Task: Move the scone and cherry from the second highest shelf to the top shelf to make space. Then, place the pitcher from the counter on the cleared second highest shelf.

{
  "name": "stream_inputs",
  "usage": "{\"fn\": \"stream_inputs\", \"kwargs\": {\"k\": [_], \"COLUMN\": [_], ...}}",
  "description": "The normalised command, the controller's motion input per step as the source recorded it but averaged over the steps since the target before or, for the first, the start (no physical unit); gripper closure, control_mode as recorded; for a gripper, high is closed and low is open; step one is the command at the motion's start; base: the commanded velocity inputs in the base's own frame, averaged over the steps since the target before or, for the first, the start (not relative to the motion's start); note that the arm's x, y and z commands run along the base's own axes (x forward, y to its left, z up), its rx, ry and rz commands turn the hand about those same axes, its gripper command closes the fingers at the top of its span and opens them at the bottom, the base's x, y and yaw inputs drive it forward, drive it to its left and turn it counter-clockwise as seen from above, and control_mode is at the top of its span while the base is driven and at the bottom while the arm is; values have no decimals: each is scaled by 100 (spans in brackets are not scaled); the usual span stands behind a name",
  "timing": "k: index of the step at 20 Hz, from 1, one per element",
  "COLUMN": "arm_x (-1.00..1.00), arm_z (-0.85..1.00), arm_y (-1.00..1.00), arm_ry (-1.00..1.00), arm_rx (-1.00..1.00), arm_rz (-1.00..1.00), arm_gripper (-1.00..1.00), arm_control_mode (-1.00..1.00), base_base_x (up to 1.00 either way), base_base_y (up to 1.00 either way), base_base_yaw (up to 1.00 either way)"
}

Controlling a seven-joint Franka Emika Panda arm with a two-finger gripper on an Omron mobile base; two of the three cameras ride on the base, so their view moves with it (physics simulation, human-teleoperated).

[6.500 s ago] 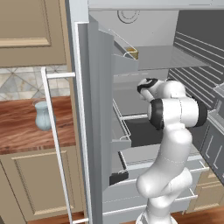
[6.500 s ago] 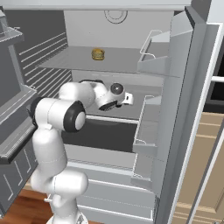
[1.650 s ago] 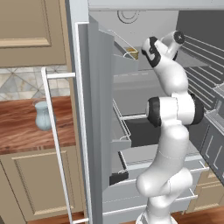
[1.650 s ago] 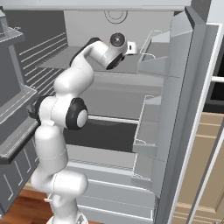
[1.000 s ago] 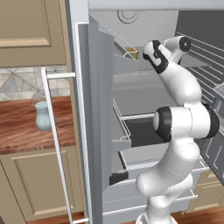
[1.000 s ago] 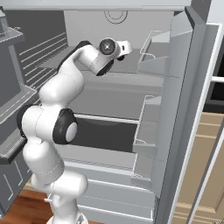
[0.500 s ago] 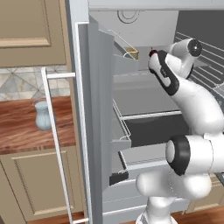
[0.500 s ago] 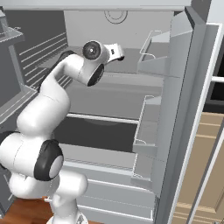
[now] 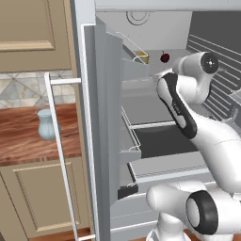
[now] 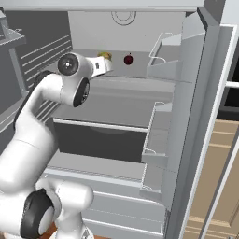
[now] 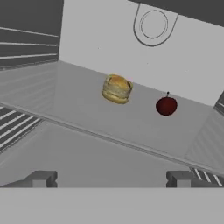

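Facing lumpy golden-tan scone (image 11: 117, 89) and dark red cherry (image 11: 166, 106), both on top shelf (image 11: 131, 127) | end effector (image 11: 112, 178) wide, empty | pale blue-grey pitcher (image 9: 46, 124) on tabletop (image 9: 23, 141), far left.

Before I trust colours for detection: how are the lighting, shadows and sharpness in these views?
Hand view: flat, even light, scone and cherry sharp, almost no cast shadow on the top shelf. Left base view: pitcher slightly soft, no glare. Right base view: uniformly grey interior, no blur.

Flat, even rendered light, sharp throughout, with perhaps faint soft shadows and no glare.
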Motion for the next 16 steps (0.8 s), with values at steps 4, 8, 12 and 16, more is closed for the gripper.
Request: {"fn": "stream_inputs", "kwargs": {"k": [4, 8, 12, 16], "arm_x": [-88, -83, -57, -42], "arm_z": [-11, -37, -56, -39], "arm_y": [27, 11, 12, 5], "arm_ry": [7, 4, 13, 32], "arm_rx": [9, 12, 3, 2], "arm_rz": [0, 0, 0, -1], "arm_gripper": [-100, -100, -100, -100], "arm_control_mode": [-100, -100, -100, -100], "base_base_x": [0, 0, 0, 0], "base_base_y": [0, 0, 0, 0], "base_base_yaw": [0, 0, 0, 0]}}
